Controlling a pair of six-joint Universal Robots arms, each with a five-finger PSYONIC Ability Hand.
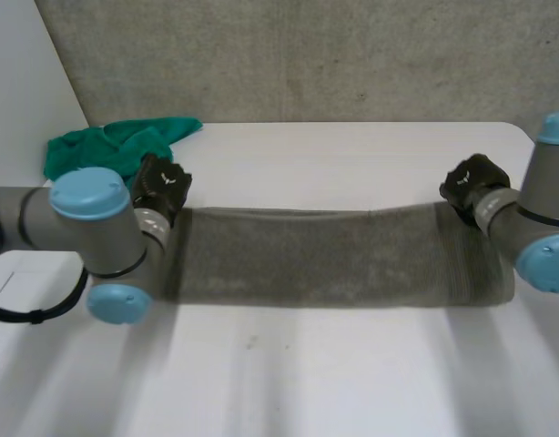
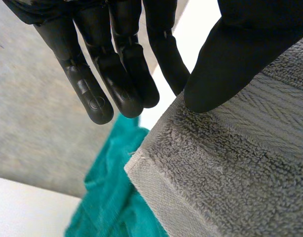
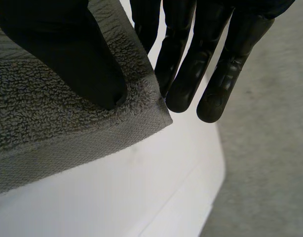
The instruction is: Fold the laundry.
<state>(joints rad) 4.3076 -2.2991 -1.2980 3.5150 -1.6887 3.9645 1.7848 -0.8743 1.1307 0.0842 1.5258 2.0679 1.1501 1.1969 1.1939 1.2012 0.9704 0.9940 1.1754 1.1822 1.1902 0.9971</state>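
Observation:
A grey towel is stretched out wide between my two hands and held above the white table. My left hand pinches the towel's left top corner between its thumb and fingers. At the other end, my right hand pinches the right top corner the same way, thumb on top of the cloth and fingers behind it. The towel's lower edge hangs down towards the table.
A crumpled green cloth lies at the table's far left corner, just beyond my left hand, and it appears again below the towel corner. A grey concrete surface lies behind the table. The table's right edge runs past my right hand.

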